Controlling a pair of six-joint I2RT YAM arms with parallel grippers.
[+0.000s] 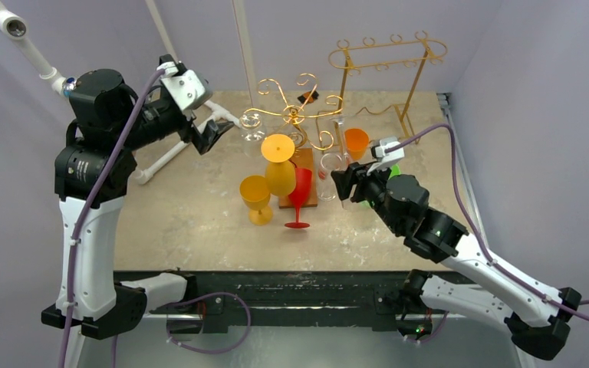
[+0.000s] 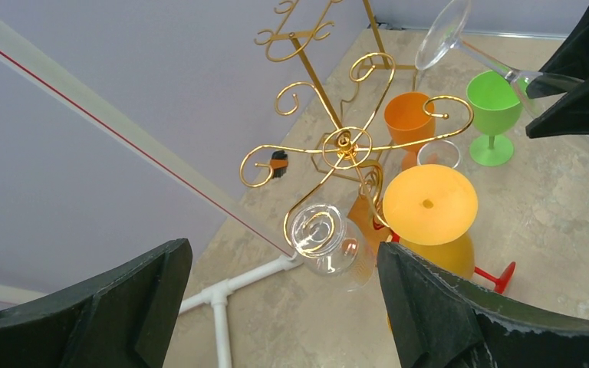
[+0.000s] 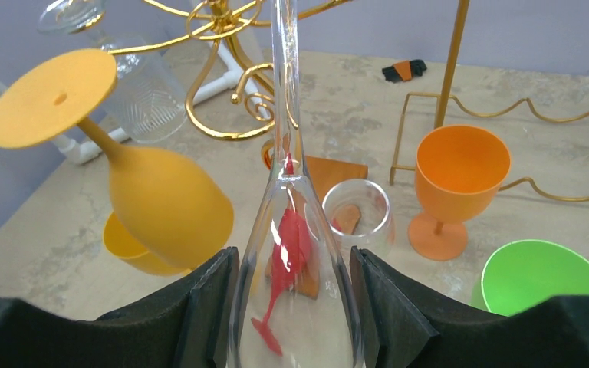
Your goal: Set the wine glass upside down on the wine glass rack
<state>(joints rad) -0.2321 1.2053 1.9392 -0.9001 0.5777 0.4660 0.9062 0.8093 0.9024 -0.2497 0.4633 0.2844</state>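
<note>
The gold curly wine glass rack (image 1: 295, 111) stands mid-table. A clear wine glass (image 2: 324, 238) hangs upside down from one of its curls (image 1: 251, 123). My left gripper (image 2: 284, 268) is open just left of that glass, fingers well apart and touching nothing. A yellow glass (image 1: 279, 165) also hangs upside down on the rack. My right gripper (image 3: 293, 284) is shut on the bowl of a second clear wine glass (image 3: 287, 192), whose stem points away toward the rack (image 3: 222, 15). In the top view this gripper (image 1: 350, 184) sits right of the rack.
On the table are a yellow glass (image 1: 256, 198), a red glass (image 1: 299, 195), an orange cup (image 1: 357, 143), a green glass (image 3: 544, 272), a stemless clear glass (image 3: 357, 215) and a wooden block (image 1: 304, 176). A tall gold rack (image 1: 387, 61) stands behind. White pipe (image 1: 161, 157) lies at the left.
</note>
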